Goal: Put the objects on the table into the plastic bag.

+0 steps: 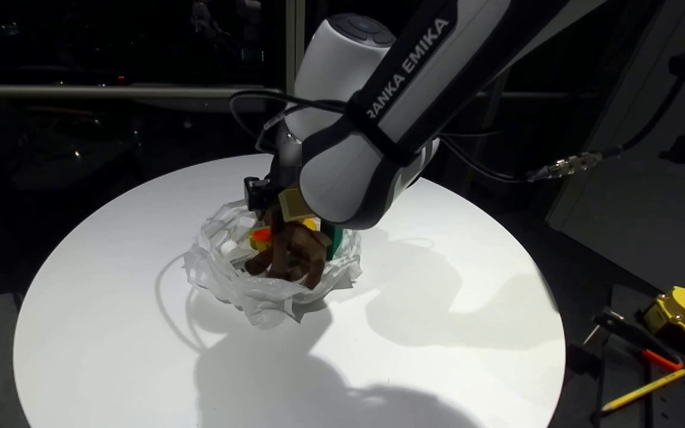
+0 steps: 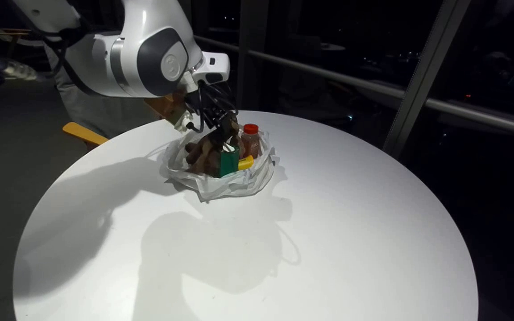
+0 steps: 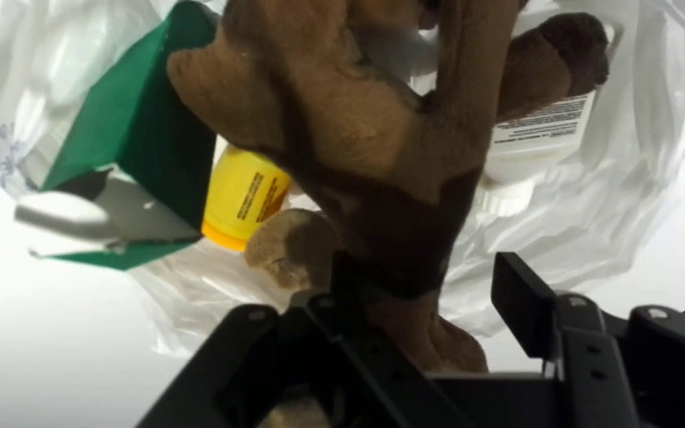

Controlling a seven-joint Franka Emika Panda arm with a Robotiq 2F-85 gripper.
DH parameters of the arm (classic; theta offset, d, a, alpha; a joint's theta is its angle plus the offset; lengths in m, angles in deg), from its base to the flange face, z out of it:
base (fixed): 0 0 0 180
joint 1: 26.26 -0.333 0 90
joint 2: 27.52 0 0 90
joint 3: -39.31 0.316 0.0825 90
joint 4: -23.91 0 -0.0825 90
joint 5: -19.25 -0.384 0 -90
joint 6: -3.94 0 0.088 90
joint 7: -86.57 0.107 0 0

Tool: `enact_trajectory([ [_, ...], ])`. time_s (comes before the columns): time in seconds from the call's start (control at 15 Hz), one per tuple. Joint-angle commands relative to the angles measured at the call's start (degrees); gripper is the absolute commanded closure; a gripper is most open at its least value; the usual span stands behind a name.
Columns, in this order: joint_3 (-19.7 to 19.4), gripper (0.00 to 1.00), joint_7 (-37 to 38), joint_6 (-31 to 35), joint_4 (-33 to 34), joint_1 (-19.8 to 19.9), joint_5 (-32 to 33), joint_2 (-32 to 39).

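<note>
Black fingers stand apart in the wrist view, with part of the brown plush animal between them; a gap shows on one side, and whether it touches the finger on the other cannot be told. The plush lies in the open plastic bag, sharing it with a green carton, a red-capped bottle and a yellow container. The step in hand looks like the plush's release, with the task probably near its end. Next comes, by that reading, a slow straight lift, so no limb snags and drags the thin rim along. Under the bag spreads a round white desk, crossed by broad shadows. Dark windowpanes back the room; near the desk, a yellow pencil and an emergency-stop box rest on a black surface.
</note>
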Motion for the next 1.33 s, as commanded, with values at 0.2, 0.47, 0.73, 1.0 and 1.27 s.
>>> enact_trajectory([
  [0.2,-0.7,0.00,-0.8,-10.7,-6.1,-0.7,3.0,-17.6],
  [0.47,2.6,0.00,1.4,-26.4,-10.6,3.4,10.3,-30.2],
  [0.73,9.1,0.00,3.5,-37.7,-16.9,12.3,14.8,-38.9],
  [1.0,15.0,0.00,-1.3,-45.0,-24.2,20.7,10.0,-42.6],
  [1.27,18.2,0.00,-8.9,-52.0,-30.0,25.6,1.4,-42.4],
])
